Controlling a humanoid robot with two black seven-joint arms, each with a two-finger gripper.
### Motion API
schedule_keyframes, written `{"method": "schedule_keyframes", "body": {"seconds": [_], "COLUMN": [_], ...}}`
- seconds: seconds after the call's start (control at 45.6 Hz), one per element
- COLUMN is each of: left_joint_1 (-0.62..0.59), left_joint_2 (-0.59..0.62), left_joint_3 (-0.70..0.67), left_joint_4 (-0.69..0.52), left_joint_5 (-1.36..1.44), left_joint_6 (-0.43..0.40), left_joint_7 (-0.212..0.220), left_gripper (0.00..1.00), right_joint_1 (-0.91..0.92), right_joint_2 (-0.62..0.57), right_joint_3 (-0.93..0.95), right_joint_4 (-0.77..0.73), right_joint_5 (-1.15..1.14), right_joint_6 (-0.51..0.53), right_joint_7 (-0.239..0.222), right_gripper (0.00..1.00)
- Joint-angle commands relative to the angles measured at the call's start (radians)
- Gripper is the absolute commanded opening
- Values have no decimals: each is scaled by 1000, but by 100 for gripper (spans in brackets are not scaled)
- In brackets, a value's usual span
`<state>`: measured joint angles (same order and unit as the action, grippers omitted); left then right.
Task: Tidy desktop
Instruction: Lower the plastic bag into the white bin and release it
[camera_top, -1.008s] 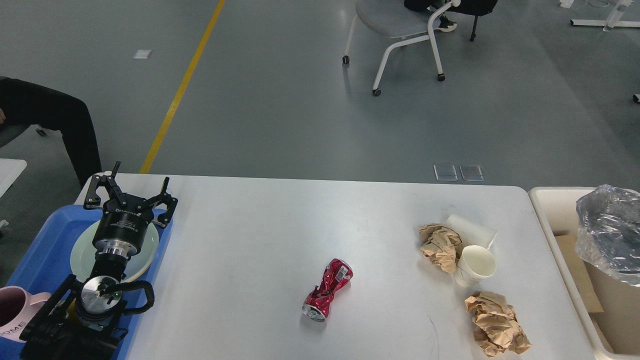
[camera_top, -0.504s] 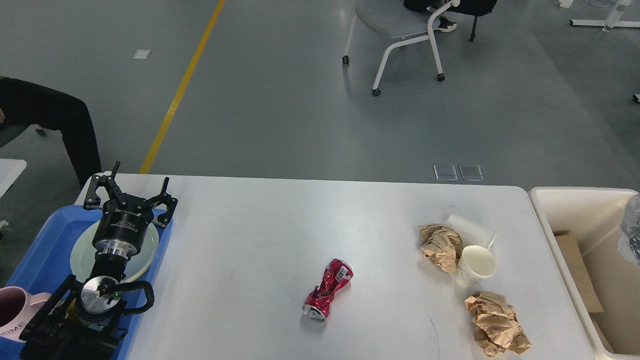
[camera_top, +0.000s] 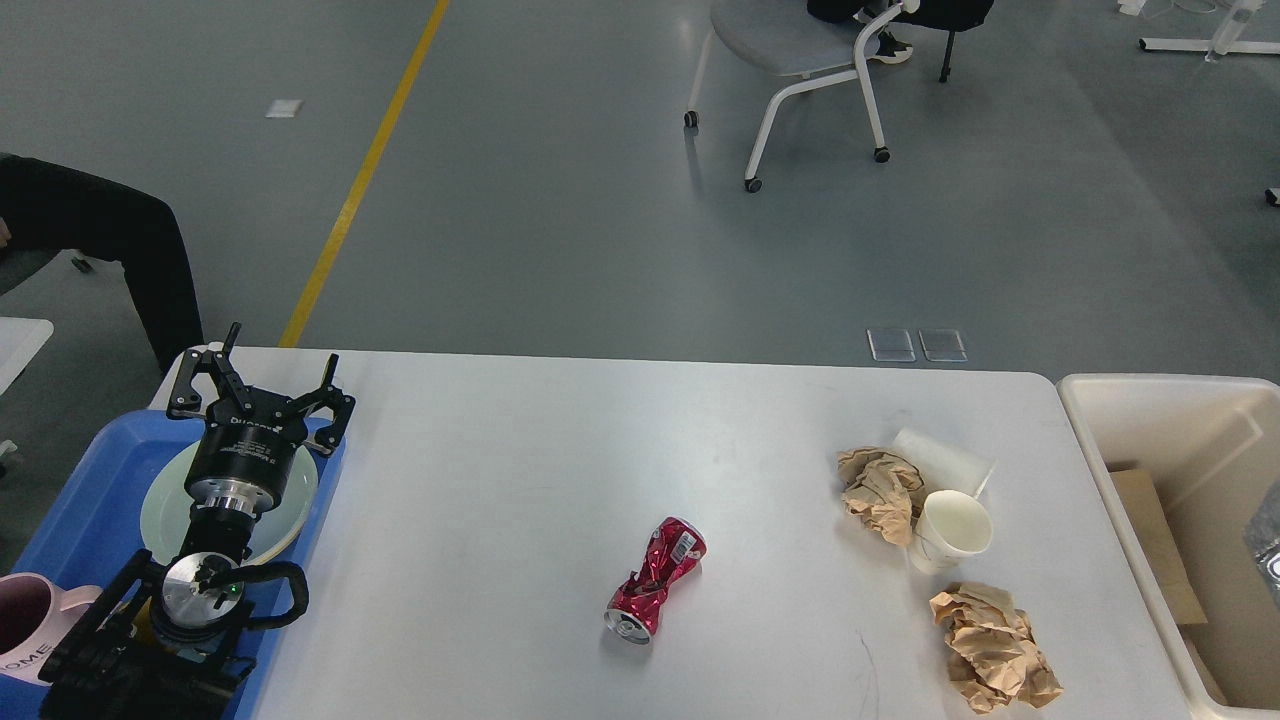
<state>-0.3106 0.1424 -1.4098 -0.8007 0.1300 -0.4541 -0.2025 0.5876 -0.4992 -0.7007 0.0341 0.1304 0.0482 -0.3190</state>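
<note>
The desktop (camera_top: 520, 500), a wide white surface with rounded corners, fills the lower half of the head view and is not yet cleared. Near its middle lies a crushed red can (camera_top: 655, 592) on its side. Toward the right end sit a paper cup (camera_top: 950, 530) standing upright, a second white cup (camera_top: 945, 460) tipped over behind it, a brown paper wad (camera_top: 880, 492) touching both cups, and another crumpled brown wad (camera_top: 992, 648) close to the near edge.

Just off the right end stands a beige bin (camera_top: 1100, 440), open, with cardboard inside and a scrap of clear plastic at the frame's right edge. On the left end rests a blue tray (camera_top: 85, 500) carrying a pale green plate (camera_top: 290, 500) and a pink mug (camera_top: 25, 620).

By my reading, the task stands partway through: rubbish waits on the surface, and the right arm may be holding the clear plastic over the bin. If so, the next move probably calls for lowering the plastic into the bin; the soft paper wads should take a loose pinch, while the can may roll.

The left claw (camera_top: 260, 385) is poised above the plate, over the tray, its wrist pointing away from the head, fingers spread wide with nothing between them. The arm rises from the lower left corner, elbow low. The right claw does not appear in view, so I cannot tell its state.
</note>
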Motion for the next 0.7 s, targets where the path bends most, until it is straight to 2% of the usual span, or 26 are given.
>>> {"method": "schedule_keyframes", "body": {"seconds": [0.0,0.11,0.679], "left_joint_1": [1,1,-1], "left_joint_2": [0,0,0], "left_joint_3": [0,0,0], "left_joint_4": [1,0,0], "left_joint_5": [0,0,0], "left_joint_6": [0,0,0], "left_joint_7": [0,0,0], "left_gripper": [96,96,96], "right_joint_1": [-32,-58,-65], "right_joint_2": [56,93,131], "right_joint_3": [-3,-5,-10], "right_joint_4": [-14,-16,-14], "right_joint_5": [-2,-2,-2], "right_joint_6": [-39,-47,-48], "right_joint_7": [-5,-14,-15], "right_gripper": [0,0,0]}}
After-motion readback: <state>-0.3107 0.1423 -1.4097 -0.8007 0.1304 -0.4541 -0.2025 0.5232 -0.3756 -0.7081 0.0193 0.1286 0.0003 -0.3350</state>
